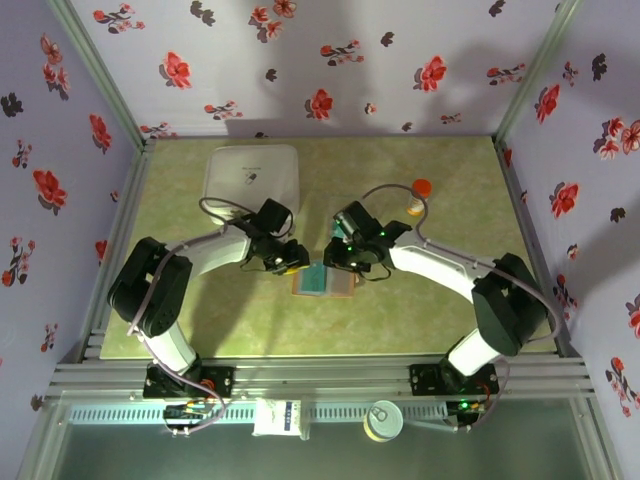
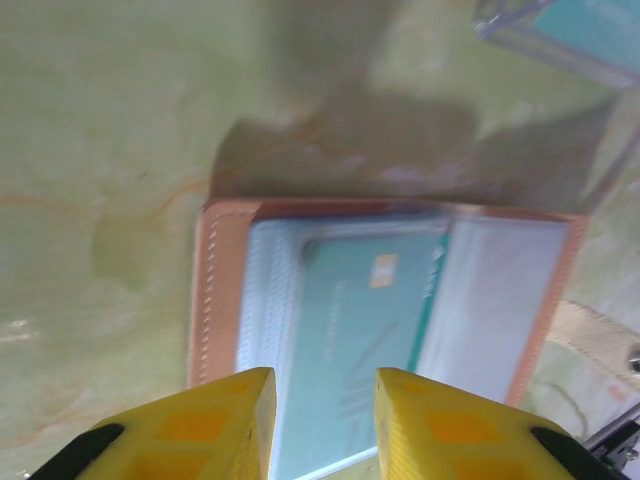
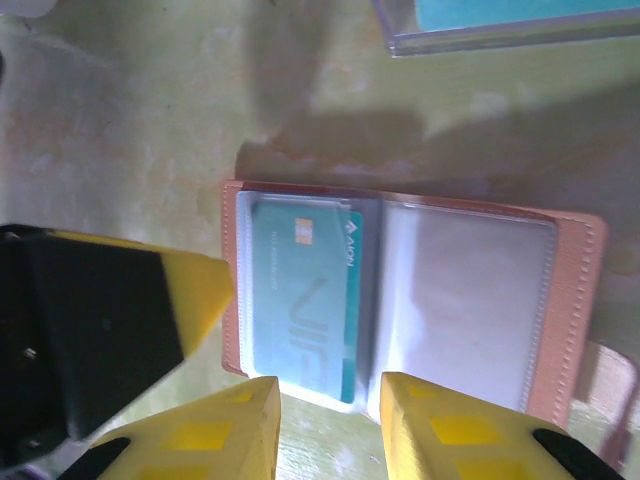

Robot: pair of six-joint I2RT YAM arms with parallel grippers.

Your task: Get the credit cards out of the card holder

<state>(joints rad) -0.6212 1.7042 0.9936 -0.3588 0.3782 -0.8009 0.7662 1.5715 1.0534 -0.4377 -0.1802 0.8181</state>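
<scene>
The card holder point(image 1: 326, 281) lies open flat on the green table, reddish-brown with clear inner pockets point(image 3: 470, 300). A teal credit card point(image 3: 305, 295) with a gold chip sits in its left pocket point(image 2: 350, 320). My left gripper point(image 1: 293, 268) hovers at the holder's left side. Its yellow fingers point(image 2: 215, 425) stand apart, and the card's near end shows through the gap between them. My right gripper point(image 3: 330, 430) is open just off the holder's near edge, with nothing between its fingers. The left gripper's black and yellow finger point(image 3: 110, 320) reaches in beside the holder.
A clear plastic box point(image 3: 510, 20) holding teal cards lies just beyond the holder. A white square box point(image 1: 252, 175) stands at the back left. A small orange-capped bottle point(image 1: 413, 207) is at the back right.
</scene>
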